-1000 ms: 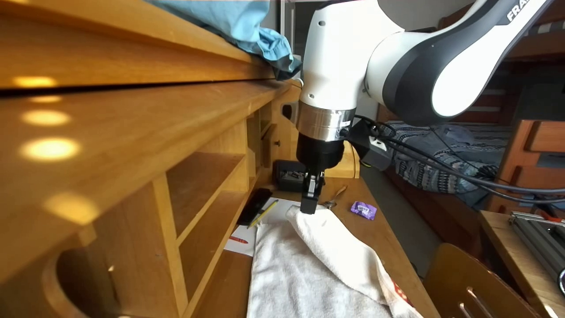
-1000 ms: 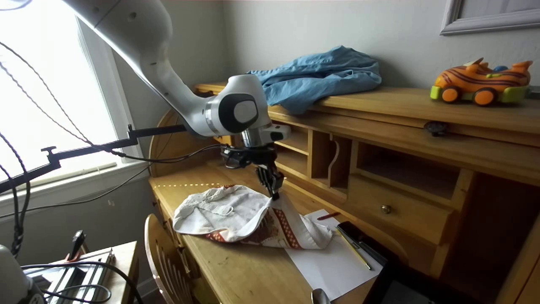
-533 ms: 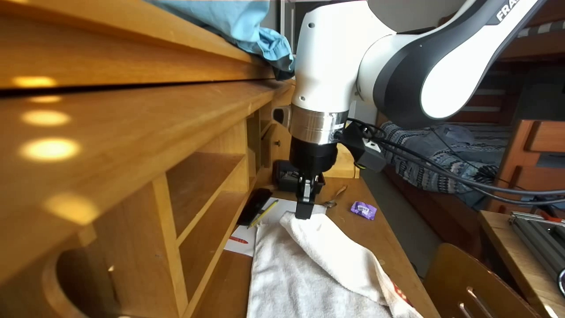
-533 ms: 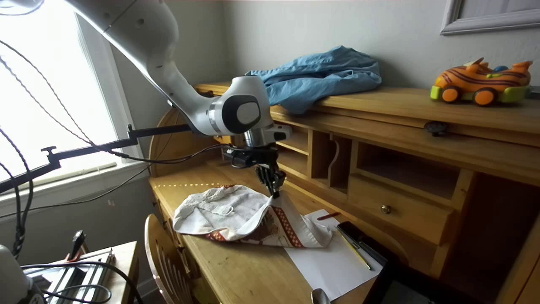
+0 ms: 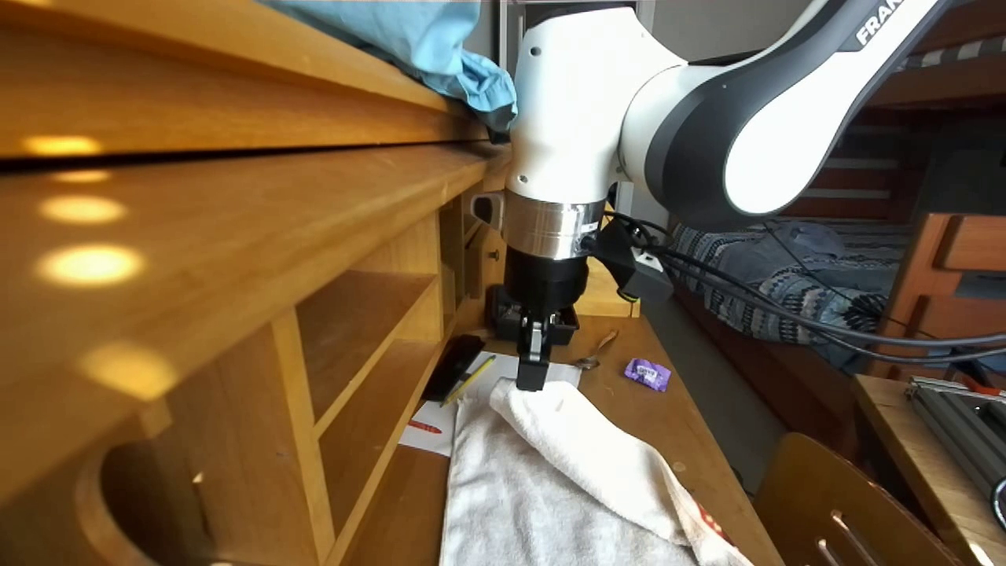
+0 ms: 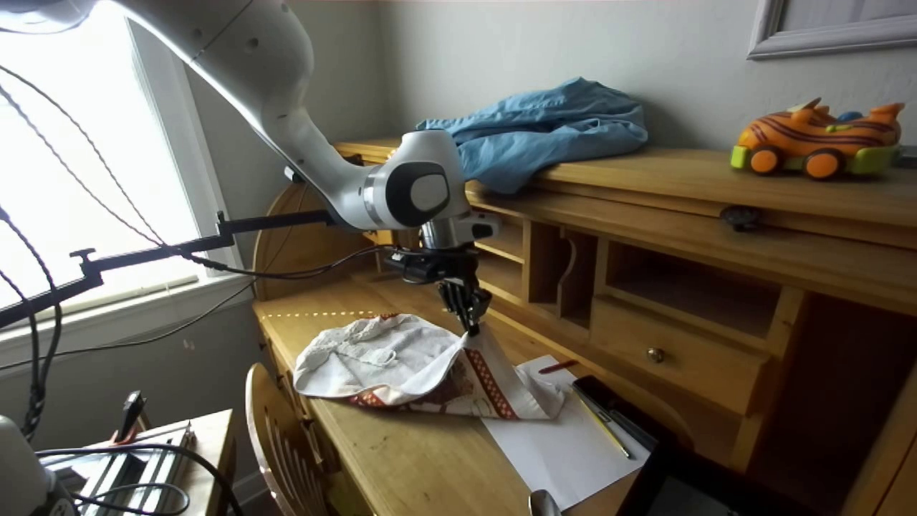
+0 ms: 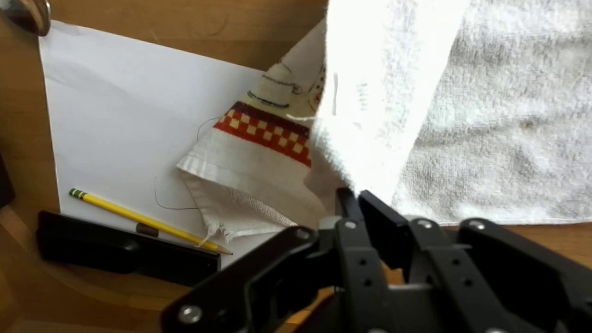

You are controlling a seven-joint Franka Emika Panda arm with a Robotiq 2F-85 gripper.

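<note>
Jaws, towel tip [image 5: 536,404] nearer shelves [image 5: 377,356]

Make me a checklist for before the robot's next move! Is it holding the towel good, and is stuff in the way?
1. The gripper is pinching the towel: ok, its tips are closed on a fold.
2. Towel is off the white paper: not ok, one corner lies on it.
3. Towel is clear of the yellow pencil: not ok, in the wrist view the frayed corner overlaps it near the point.
4. Towel is apart from the spoon: ok.
5. Towel is apart from the purple packet: ok, there's a gap.
6. Nothing is hidden under the towel: cannot tell, the cloth covers it.
</note>
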